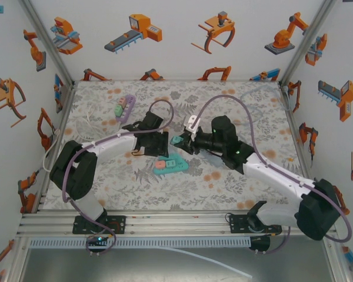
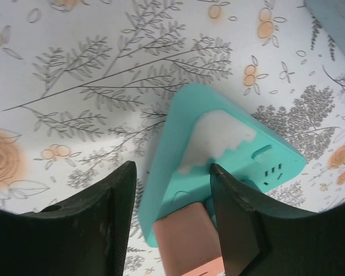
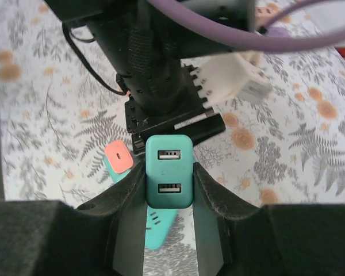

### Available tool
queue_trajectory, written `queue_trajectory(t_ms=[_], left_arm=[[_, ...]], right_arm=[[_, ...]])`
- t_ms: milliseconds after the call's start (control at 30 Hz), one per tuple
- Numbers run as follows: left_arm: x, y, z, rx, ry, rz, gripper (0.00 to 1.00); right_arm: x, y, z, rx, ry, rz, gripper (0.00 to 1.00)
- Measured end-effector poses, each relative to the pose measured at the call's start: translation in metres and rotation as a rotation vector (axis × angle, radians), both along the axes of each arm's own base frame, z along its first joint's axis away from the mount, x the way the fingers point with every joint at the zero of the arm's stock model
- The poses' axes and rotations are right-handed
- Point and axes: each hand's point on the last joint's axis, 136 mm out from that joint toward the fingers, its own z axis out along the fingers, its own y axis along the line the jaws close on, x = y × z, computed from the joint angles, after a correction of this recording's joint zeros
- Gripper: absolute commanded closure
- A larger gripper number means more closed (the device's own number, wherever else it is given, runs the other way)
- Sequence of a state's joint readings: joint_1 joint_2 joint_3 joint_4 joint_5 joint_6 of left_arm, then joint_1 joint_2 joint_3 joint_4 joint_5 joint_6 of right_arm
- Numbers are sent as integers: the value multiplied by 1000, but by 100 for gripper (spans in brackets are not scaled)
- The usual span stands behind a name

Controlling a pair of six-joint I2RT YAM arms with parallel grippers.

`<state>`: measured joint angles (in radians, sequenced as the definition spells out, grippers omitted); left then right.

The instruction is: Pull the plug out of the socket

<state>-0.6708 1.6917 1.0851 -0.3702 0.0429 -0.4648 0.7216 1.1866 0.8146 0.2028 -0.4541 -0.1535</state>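
The right hand (image 3: 169,173) is pressed together on a teal plug (image 3: 169,154), pinching it by both side faces at the centre of the right wrist view. The plug's face carries two USB ports, one above the other. In the top view this plug sits just above centre, clear of the teal socket strip (image 1: 172,165), which lies flat on the floral table (image 1: 212,189) slightly below centre. A salmon plug (image 2: 187,241) is seated in the strip at the lower centre of the left wrist view. The left hand (image 2: 172,169) is spread around it: the right finger (image 2: 236,230) is just beside the plug, and the left finger (image 2: 103,230) stands apart from it with a gap showing. The strip's top face bears a white mountain-shaped graphic and a group of socket slots near its right corner. A purple socket strip (image 1: 125,108) lies at the upper left of the table. A label (image 3: 191,121) on the black arm housing is too small to read.
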Motion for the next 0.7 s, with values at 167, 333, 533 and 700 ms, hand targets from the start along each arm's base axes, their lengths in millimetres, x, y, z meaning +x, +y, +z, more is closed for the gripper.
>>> queue_trajectory(t_ms=[167,333,533,700], left_arm=[[9,19,9,55,-23,25,43],[7,18,51,8,-86,-13,42],[-35,-9,143,-177,-257,-230,39],[-99,-30,190,-328,-334,-487,33]], right_arm=[[1,-33,17,164,193,-218,100],[-3,-69,9,344,422,-409,100],[-12,-96,-36,419,687,-576,100],[-21,-103,-94,406,865,-649,100]])
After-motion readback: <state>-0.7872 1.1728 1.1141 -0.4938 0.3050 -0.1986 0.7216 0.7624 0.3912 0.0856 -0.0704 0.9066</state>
